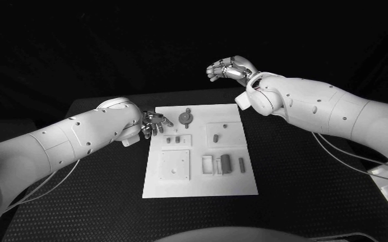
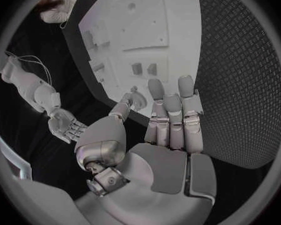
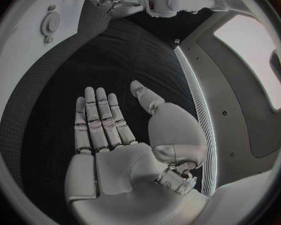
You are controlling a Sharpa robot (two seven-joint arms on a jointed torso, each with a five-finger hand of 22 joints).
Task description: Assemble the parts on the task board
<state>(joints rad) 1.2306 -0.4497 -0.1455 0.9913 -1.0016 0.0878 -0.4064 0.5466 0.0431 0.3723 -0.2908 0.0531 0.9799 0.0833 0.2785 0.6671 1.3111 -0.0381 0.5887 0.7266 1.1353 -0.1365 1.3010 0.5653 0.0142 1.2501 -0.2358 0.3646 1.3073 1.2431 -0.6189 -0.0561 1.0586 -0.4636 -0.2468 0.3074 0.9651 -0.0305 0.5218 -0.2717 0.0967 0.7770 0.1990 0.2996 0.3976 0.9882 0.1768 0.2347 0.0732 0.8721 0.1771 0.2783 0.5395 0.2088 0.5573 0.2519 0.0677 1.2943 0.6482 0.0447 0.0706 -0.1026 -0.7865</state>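
White task board (image 1: pixel 234 183) lies in the middle of my black table (image 1: pixel 307 186), with small parts (image 1: pixel 225 164) on it. My left hand (image 1: pixel 153 123) is open at the board's far left corner, closest to the round part (image 1: pixel 186 118). My right hand (image 1: pixel 232 69) hangs open, farther away.

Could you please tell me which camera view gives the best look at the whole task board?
The head view: the task board lies fully in frame, every edge visible. The left wrist view shows much of it beyond the left hand, curved. The right wrist view catches just one part at the rim.
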